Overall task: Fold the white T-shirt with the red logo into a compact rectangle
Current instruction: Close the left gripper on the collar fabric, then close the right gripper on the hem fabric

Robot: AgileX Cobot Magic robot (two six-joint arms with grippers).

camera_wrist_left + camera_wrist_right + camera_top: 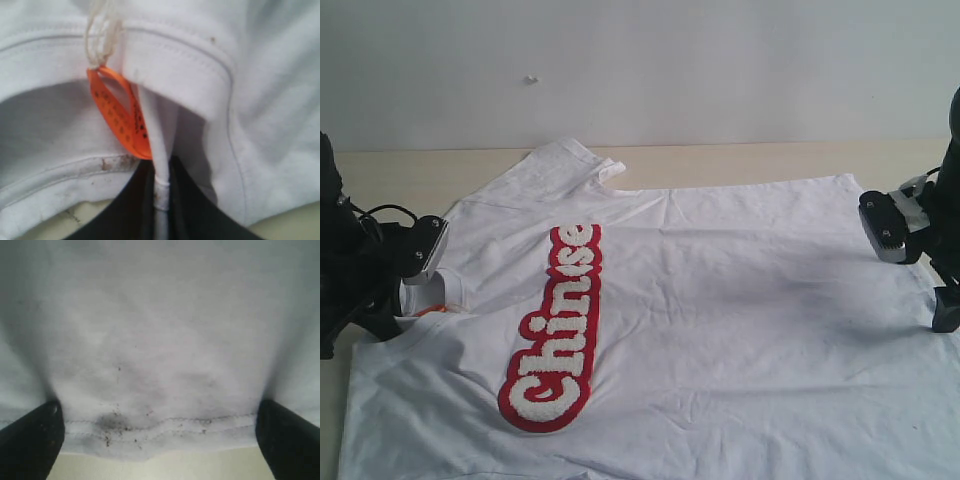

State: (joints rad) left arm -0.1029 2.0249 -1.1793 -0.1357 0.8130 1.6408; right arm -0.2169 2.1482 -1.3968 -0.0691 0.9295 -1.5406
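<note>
Left wrist view: left claw (161,186) pinches the white T-shirt (272,100), apparently its collar (175,65).

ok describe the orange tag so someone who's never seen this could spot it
A white T-shirt lies spread on the table, a red logo running along its chest. At its collar, where the left gripper pinches the cloth, the orange tag hangs from a pale string loop. It is the only orange thing: a small glossy ribbon with dark dots.
</note>
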